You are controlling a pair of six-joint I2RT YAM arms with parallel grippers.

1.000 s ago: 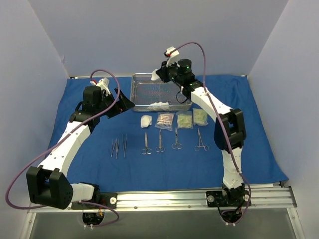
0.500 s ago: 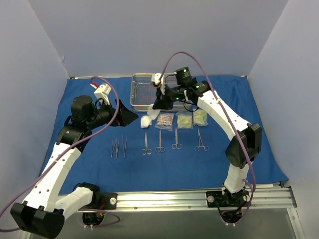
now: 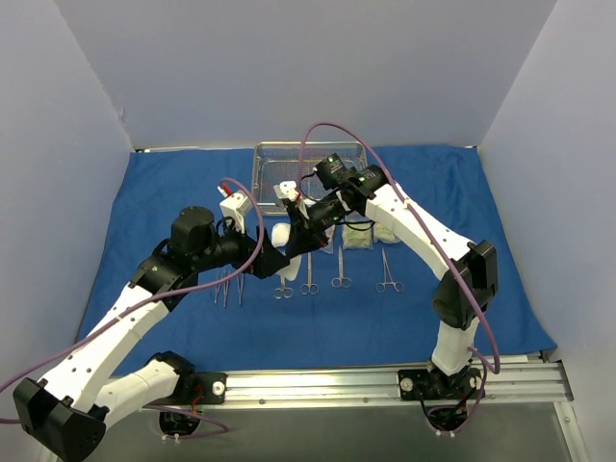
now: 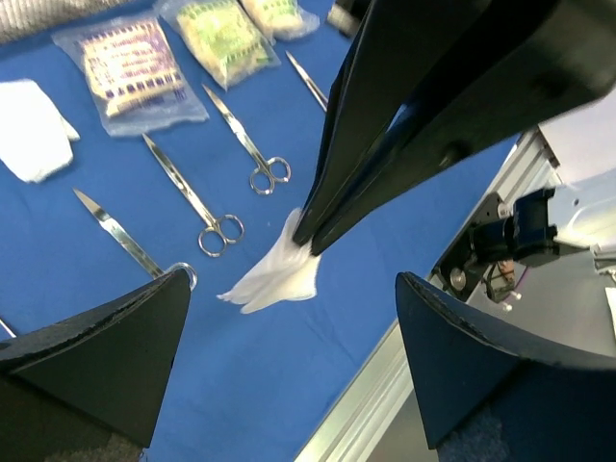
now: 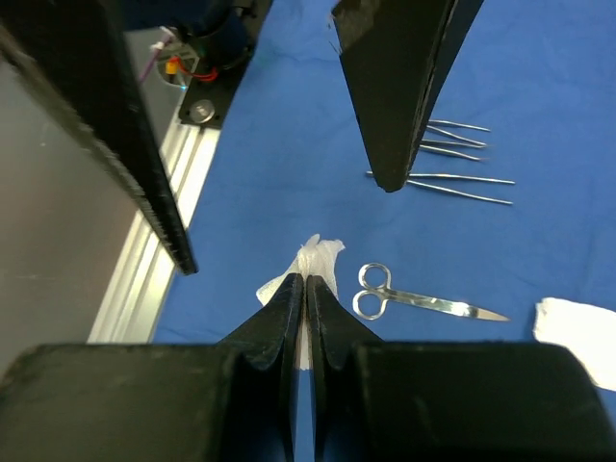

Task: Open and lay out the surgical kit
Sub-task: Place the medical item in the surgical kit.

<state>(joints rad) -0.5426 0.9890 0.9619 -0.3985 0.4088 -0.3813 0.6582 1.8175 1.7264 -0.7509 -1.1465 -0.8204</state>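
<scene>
Step in hand, likely: laying out gauze. Your right gripper [image 5: 306, 281] is clenched on white gauze pad [image 4: 274, 279], above blue cloth drape [image 3: 173, 192]. Left gripper [image 3: 274, 262] spread wide, empty, facing it. Next: hand pad over to left gripper.

Count:
- two pads
- three clear packets [image 4: 130, 67]
- four ring-handled steel instruments [image 4: 217, 226]
- one steel wire-mesh tray [image 3: 255, 178]
- thin steel tweezers [image 5: 452, 183]: number unclear

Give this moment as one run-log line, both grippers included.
left gripper: open, touching nothing | right gripper: shut on gauze pad | gauze pad: hanging above blue cloth
</scene>
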